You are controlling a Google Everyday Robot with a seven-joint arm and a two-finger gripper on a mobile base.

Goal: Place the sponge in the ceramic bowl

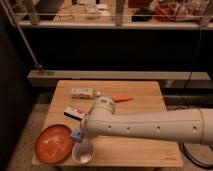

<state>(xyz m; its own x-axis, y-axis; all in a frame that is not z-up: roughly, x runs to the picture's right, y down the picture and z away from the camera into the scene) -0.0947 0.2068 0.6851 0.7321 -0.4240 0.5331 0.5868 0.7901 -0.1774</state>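
While the hand (80, 131) is mostly tucked under the wrist of the white arm (150, 129), it reads as clamped tight on the sponge (75, 134). Sponge is a small, flat blue block, soft-looking, with one corner poking out left of the wrist. It sits over the front-left of the surface (145, 105), just right of the ceramic bowl (50, 145) and above the white cup (82, 154). The bowl is wide, shallow, glossy orange-red. Print on the dark-and-white packet (73, 113) and the lying bottle (84, 93) is too small to read. An orange item (122, 98) lies behind the arm, which covers the surface's middle right.
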